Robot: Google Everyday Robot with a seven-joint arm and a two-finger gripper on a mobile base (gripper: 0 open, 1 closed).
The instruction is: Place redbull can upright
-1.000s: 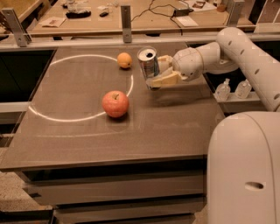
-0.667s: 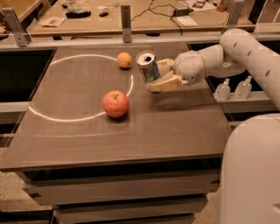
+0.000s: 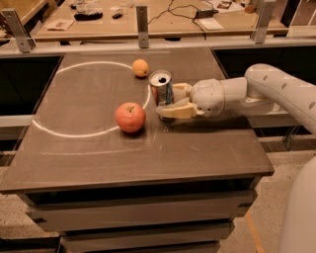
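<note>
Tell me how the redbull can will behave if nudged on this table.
The redbull can, held in the gripper right of the apple, is tall and slim, so a sideways nudge probably tips it. Its opened top suggests it may be empty and light. Tipped over, its round body would likely roll on the flat table.

This looks like a robotics lab or workshop. A dark test table (image 3: 98, 153) is marked with a white circle (image 3: 64, 132). Across the top of the frame runs a workbench (image 3: 59, 30) strewn with cables (image 3: 182, 9) and small parts. Right of centre, the gripper (image 3: 167, 101) clasps the redbull can (image 3: 161, 89).
</note>
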